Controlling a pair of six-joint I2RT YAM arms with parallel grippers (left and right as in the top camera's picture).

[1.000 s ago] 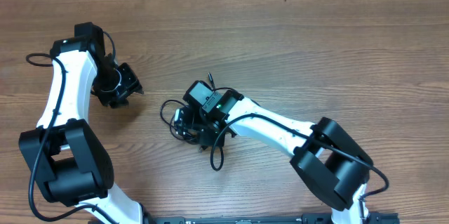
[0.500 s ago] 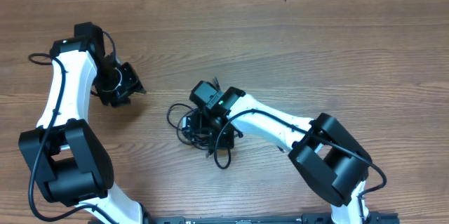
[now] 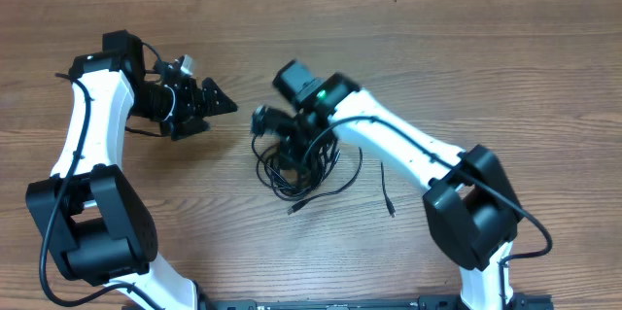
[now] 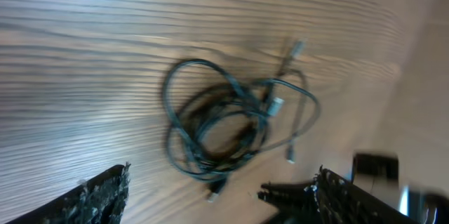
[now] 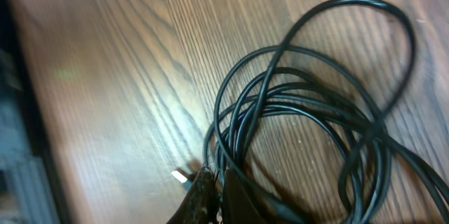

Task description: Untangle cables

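The cables [image 3: 303, 172] lie as a tangled bundle of thin black loops on the wooden table, with one short strand [image 3: 386, 189] a little to the right. My right gripper [image 3: 280, 127] is shut above the bundle and holds no strands. In the right wrist view the cables [image 5: 316, 104] loop above and to the right of the right gripper [image 5: 219, 194], and a silvery plug tip [image 5: 181, 176] lies just beside it. My left gripper [image 3: 216, 116] stands open left of the bundle and holds nothing. The left wrist view shows the cables [image 4: 231, 115] ahead of the left gripper [image 4: 224, 203], apart from it.
Both white arms reach in from the table's near edge [image 3: 311, 295]. The thick black cords on the arms [image 3: 58, 82] are the robot's own. The bare wooden table [image 3: 486, 67] stretches to the right and back.
The right gripper has shut and lifted clear of the cables, and the bundle has spread into wider loops. The left gripper has opened and swung right toward the bundle.
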